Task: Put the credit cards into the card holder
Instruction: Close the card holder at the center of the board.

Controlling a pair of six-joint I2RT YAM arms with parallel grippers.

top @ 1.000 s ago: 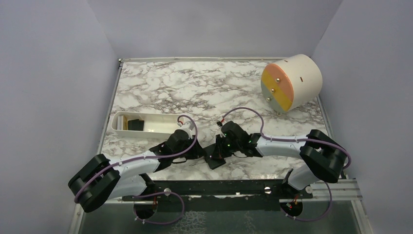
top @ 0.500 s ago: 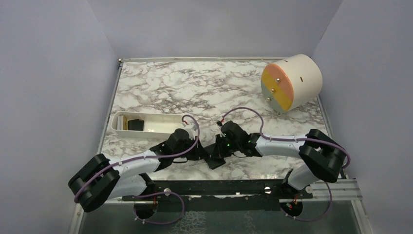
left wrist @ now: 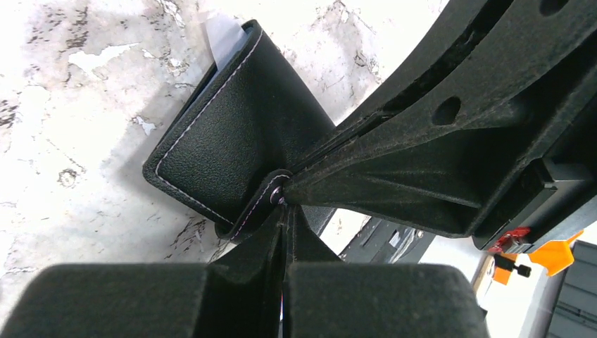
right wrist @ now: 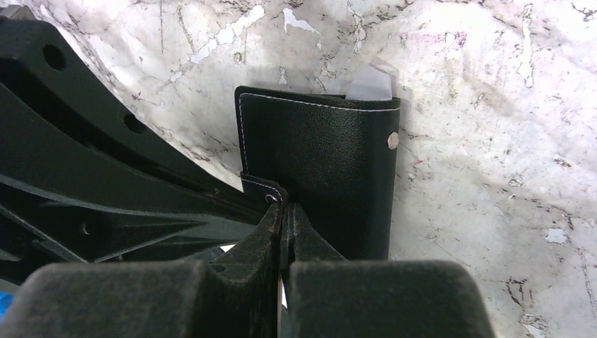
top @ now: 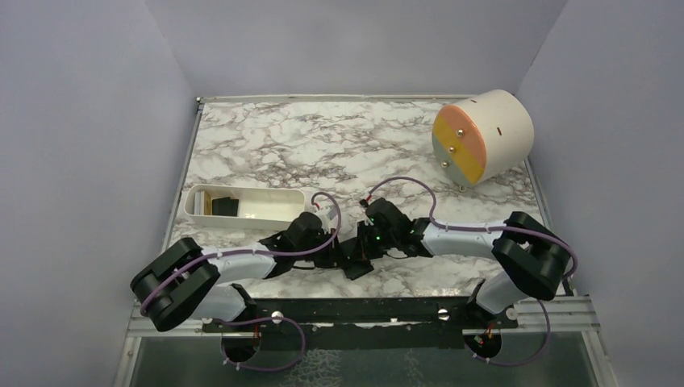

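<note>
Flat on the marble-patterned tabletop (top: 323, 145) lies the card holder (right wrist: 317, 169), grainy black leather with pale stitching, a round metal stud (right wrist: 392, 140) and a pale slip (right wrist: 369, 81) poking from its far edge. The left claw (left wrist: 285, 211) and right claw (right wrist: 283, 211) are both closed tight, tips meeting from opposite sides at the holder's small snap strap (right wrist: 264, 189); whether either pinches it I cannot tell. Beyond the left claw, a white oblong tray (top: 250, 192) holds dark cards (top: 227, 206). Far beyond the right claw rests a cream drum (top: 484, 137).
</note>
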